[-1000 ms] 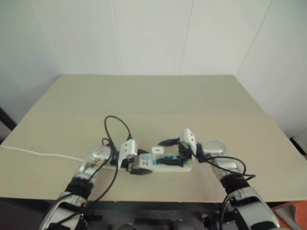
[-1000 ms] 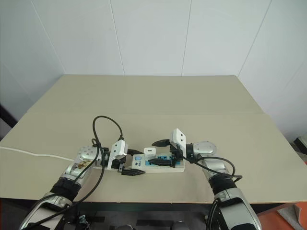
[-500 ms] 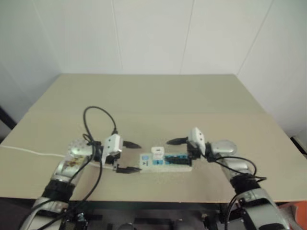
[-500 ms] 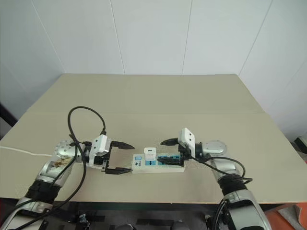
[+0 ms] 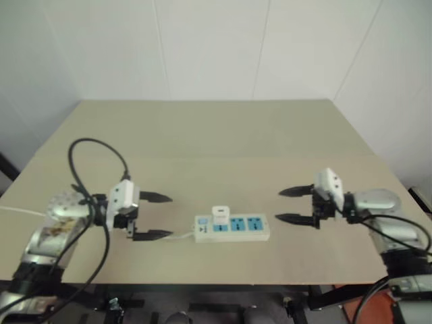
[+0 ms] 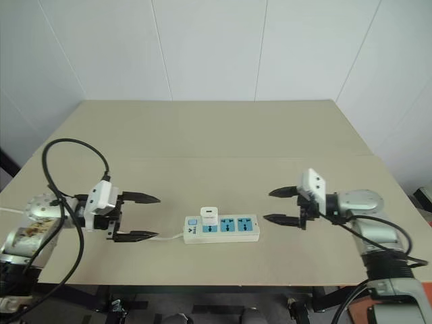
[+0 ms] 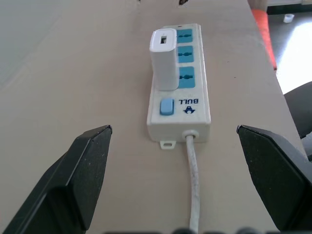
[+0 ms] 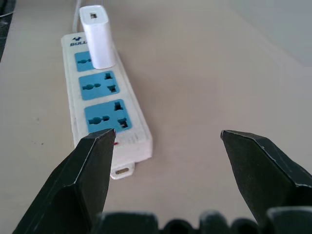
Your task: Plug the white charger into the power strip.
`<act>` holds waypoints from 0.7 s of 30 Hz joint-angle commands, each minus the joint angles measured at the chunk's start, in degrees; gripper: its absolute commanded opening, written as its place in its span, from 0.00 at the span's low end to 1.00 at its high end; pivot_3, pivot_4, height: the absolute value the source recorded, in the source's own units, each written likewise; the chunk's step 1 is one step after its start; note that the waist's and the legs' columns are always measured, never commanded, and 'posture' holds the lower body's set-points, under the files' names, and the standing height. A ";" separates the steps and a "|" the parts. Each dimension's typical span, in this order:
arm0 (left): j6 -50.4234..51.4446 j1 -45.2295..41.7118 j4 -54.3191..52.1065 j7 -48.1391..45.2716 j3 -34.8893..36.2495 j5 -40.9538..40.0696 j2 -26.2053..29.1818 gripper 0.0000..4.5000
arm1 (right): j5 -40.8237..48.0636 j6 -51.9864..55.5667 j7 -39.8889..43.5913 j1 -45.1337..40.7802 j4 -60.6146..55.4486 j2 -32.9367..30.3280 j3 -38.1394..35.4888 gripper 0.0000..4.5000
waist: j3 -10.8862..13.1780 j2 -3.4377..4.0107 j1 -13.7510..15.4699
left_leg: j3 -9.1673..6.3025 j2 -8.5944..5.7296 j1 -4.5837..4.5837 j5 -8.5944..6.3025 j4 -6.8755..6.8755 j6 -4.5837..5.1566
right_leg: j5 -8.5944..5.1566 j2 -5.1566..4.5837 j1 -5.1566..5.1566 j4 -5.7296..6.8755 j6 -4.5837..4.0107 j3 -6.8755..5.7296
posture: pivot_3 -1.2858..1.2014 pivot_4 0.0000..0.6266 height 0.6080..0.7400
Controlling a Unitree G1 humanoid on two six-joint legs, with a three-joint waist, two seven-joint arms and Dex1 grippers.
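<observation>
Beige laminate is what you have under everything: the counter (image 6: pixel 223 135) runs wide and bare apart from the strip; on it, near the front edge and about midway between your two arms, lies the power strip (image 6: pixel 223 229), flat, its three blue socket faces in a row; the white charger (image 6: pixel 210 216) stands upright in the socket nearest the switch and cord end, and from both wrist views it looks seated flush against the blue face, so I judge the plugging itself done and the step in hand to be the clearing away; your left claw (image 6: pixel 138 217) hangs off the cord end of the strip with its two black fingers spread wide and nothing between them; your right claw (image 6: pixel 281 206) hangs well off the other end, fingers likewise apart and empty; neither touches the strip or the charger; the next move, as I read it, calls for little beyond parking both arms without brushing the cord (image 7: pixel 193 190), or, if you doubt the seating, one light press straight down on the charger's top; what you cannot settle from here: the prongs are hidden inside the socket, so full insertion is a judgement; the far run of the cord past the left claw is hard to follow; the small rocker switch (image 7: pixel 166 106) shows blue, but its on or off position cannot be read.
</observation>
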 commanded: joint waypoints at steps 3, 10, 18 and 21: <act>3.99 2.53 -5.01 3.54 6.69 -4.46 1.83 1.00 | 4.36 6.36 -4.49 3.06 -7.51 -3.14 -6.92 0.92 | 0.05 -0.01 0.03 | 0.00 0.00 -0.02 0.00 0.00 0.00 | 0.00 -0.01 0.00 0.00 0.00 0.00 | 0.52 0.24 1.00; 6.92 1.73 -7.14 4.73 5.58 -5.89 0.98 1.00 | 4.84 7.59 -7.60 6.75 -11.24 -3.66 -8.96 0.92 | 0.07 -0.01 0.04 | 0.04 0.00 -0.01 0.00 0.00 0.00 | 0.00 0.00 0.01 0.00 0.00 -0.01 | 0.52 0.24 1.00; 8.39 -1.37 -7.65 7.85 4.44 -6.23 -1.90 1.00 | 4.90 8.08 -11.74 9.65 -14.89 -3.03 -10.61 0.92 | 0.09 -0.03 0.06 | 0.04 0.00 0.00 0.00 0.02 0.00 | 0.00 -0.01 0.03 0.00 0.00 -0.01 | 0.52 0.24 1.00; 8.60 -1.43 -7.71 7.42 3.89 -6.04 -1.94 1.00 | 5.12 8.16 -12.41 10.35 -15.76 -3.01 -10.68 0.92 | 0.09 -0.03 0.01 | 0.04 0.00 -0.01 0.00 0.01 0.00 | 0.00 0.01 0.03 0.00 0.00 -0.01 | 0.52 0.24 1.00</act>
